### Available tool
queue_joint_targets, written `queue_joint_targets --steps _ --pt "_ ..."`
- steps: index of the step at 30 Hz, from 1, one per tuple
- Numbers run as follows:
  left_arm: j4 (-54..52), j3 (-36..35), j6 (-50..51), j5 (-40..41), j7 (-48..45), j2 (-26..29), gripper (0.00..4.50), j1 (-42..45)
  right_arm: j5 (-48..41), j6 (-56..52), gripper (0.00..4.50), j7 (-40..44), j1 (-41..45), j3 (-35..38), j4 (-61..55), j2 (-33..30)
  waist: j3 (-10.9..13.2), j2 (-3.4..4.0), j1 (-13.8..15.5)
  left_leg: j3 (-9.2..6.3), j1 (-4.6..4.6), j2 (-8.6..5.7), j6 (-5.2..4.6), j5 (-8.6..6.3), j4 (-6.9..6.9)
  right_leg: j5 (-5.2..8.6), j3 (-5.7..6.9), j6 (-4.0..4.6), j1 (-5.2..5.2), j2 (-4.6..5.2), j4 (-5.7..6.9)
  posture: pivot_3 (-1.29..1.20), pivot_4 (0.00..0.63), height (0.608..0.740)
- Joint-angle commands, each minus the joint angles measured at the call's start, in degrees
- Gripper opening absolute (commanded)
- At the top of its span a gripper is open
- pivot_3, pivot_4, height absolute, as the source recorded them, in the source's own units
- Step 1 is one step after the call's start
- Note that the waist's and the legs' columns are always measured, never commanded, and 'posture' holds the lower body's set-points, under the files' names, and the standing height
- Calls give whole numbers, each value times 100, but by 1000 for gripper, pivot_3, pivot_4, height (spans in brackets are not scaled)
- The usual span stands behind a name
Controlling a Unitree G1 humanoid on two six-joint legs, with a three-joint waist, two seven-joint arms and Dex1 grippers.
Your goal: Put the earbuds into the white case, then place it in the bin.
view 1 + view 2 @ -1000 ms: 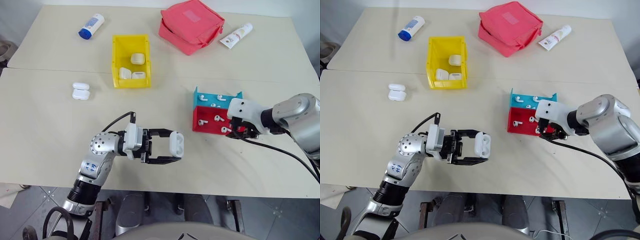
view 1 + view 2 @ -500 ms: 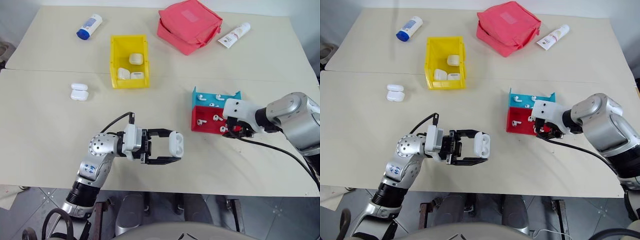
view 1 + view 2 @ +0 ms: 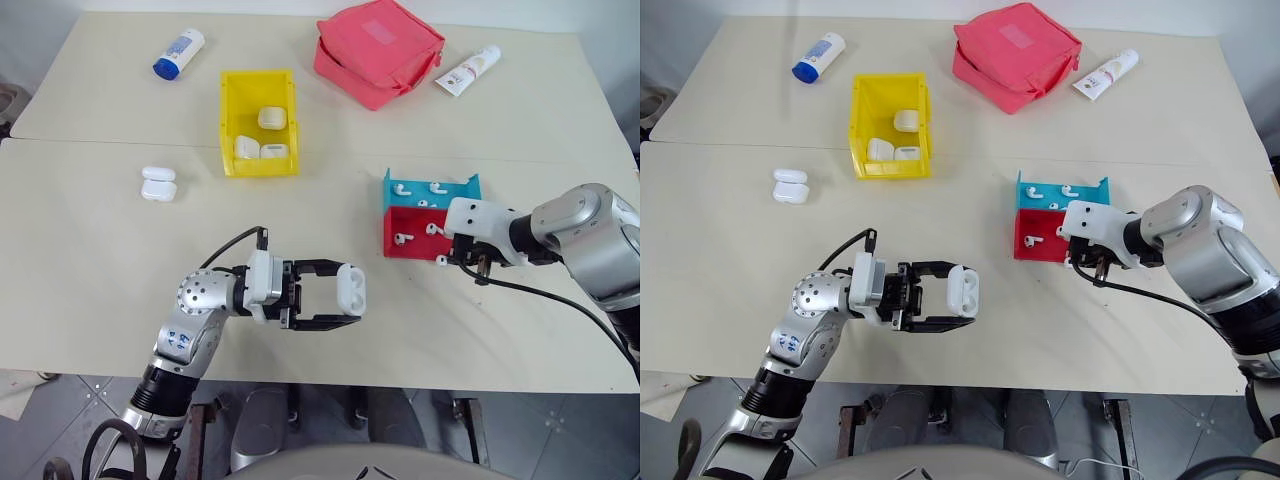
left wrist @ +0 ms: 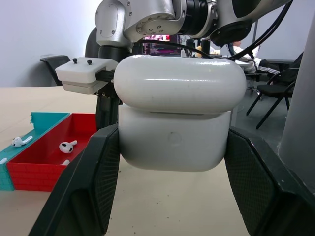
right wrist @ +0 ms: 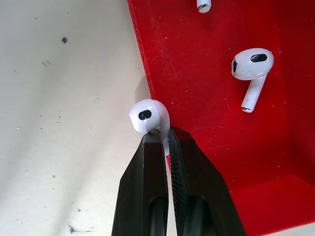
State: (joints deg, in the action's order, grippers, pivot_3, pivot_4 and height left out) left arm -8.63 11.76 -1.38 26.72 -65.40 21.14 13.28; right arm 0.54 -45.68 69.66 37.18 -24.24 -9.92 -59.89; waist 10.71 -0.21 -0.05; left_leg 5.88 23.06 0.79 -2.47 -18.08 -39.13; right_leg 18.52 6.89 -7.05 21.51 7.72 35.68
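Now the right gripper (image 5: 165,142) pinches an earbud (image 5: 149,116) by its stem over the red tray's (image 5: 206,98) edge

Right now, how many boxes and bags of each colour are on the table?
Yellow bin: 1
Red tray: 1
Blue tray: 1
Pink pouch: 1
Total: 4

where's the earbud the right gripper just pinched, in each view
Left eye view: the pinched earbud is at about the middle of the red tray's near edge, below the right gripper.
Right eye view: same spot.
Left wrist view: not made out.
Right wrist view: center, stem between the fingers, bud over the tray's edge.
Shared landmark: the red tray.
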Motion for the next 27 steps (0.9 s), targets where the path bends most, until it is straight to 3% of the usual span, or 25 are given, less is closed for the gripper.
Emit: queue_joint_targets --steps 1,27 --pt "-244 -11 -23 16 26 6 2786 -4 51 320 7 35 11 165 -115 -58 0 0 0 0 0 0 0 0 0 0 0 0 0 0 0 0 150 740" --pt "-144 1 -104 -49 -4 35 2786 -26 279 634 7 -146 252 219 456 148 0 0 1 0 0 -1 -1 1 0 0 31 0 0 -1 3 0 150 740"
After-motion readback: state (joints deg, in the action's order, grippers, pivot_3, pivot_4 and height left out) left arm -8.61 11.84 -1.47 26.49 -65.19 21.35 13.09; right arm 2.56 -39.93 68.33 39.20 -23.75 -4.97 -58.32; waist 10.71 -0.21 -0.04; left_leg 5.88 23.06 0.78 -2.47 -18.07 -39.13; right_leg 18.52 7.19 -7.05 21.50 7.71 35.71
